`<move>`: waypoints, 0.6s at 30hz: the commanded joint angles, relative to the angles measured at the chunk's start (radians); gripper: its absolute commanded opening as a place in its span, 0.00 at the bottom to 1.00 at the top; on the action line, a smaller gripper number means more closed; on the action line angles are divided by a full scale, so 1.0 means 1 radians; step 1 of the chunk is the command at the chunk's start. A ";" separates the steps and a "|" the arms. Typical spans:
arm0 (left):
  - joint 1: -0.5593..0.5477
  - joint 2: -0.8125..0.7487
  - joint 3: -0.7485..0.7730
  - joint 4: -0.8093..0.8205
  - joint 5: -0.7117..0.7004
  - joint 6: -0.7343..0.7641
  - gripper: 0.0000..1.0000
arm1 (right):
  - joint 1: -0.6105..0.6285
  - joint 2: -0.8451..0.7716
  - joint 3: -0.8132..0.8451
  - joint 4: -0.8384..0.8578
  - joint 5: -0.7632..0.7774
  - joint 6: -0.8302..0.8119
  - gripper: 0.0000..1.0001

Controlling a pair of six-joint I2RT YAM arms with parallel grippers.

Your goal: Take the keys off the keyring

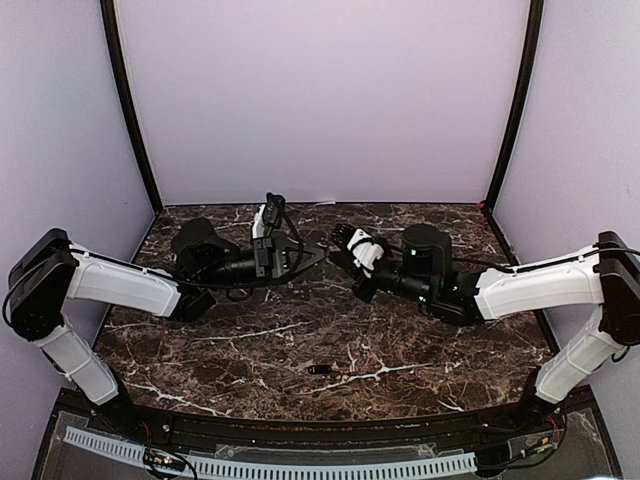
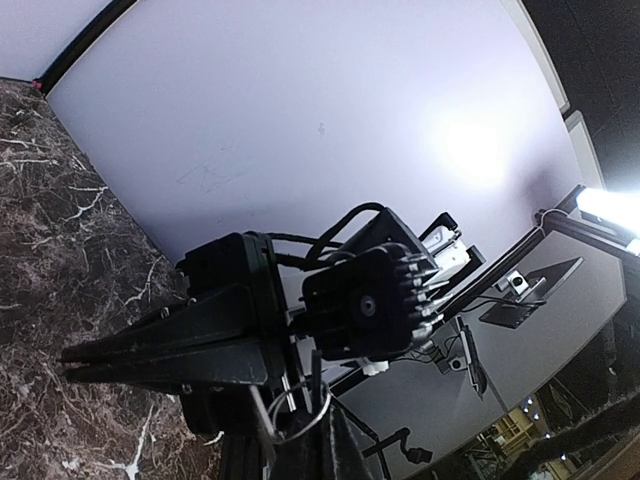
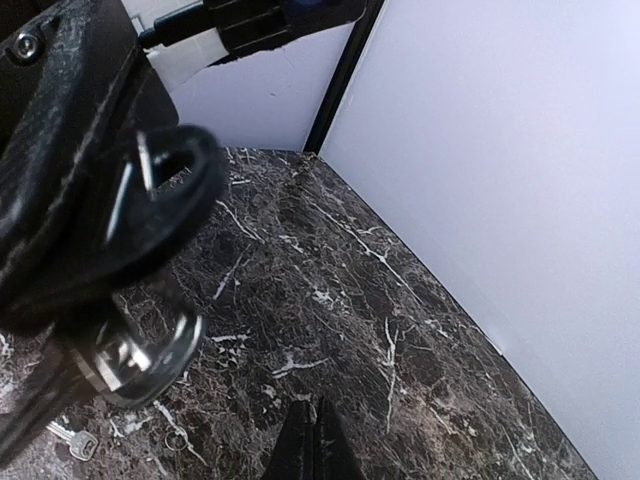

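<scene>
From above, the left pincer (image 1: 316, 254) and right pincer (image 1: 338, 241) meet tip to tip over the middle of the marble table (image 1: 230, 345). Only this view shows a dark key (image 1: 320, 369) lying alone on the slab, well apart from both and nearer the front edge. What sits between the tips is too small to see there. The left wrist view supplies it: a thin silvery keyring (image 2: 300, 412) loops right at the left pincer's closed tips, which appear to pinch it, with the right pincer's dark wedge passing just above. The right wrist view shows that pincer's own tips pressed together with nothing visible between them, and a pale key (image 3: 72, 441) on the table near the lower left corner. Whether that is the same key, or whether any keys hang on the ring, cannot be made out.
</scene>
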 commanded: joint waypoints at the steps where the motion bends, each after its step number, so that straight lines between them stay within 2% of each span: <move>1: 0.014 0.000 0.007 0.039 0.029 -0.040 0.00 | 0.005 0.000 -0.021 0.058 0.032 -0.025 0.00; 6: 0.025 0.008 0.015 0.028 0.075 -0.048 0.00 | -0.020 -0.049 -0.068 0.074 -0.108 0.040 0.00; 9: 0.031 0.003 0.032 -0.023 0.157 -0.033 0.00 | -0.066 -0.113 -0.099 0.074 -0.263 0.114 0.02; 13: 0.032 -0.015 0.086 -0.202 0.274 0.033 0.00 | -0.137 -0.163 -0.093 0.041 -0.601 0.262 0.31; 18: 0.032 -0.055 0.154 -0.444 0.392 0.130 0.00 | -0.156 -0.147 -0.064 0.077 -0.866 0.403 0.56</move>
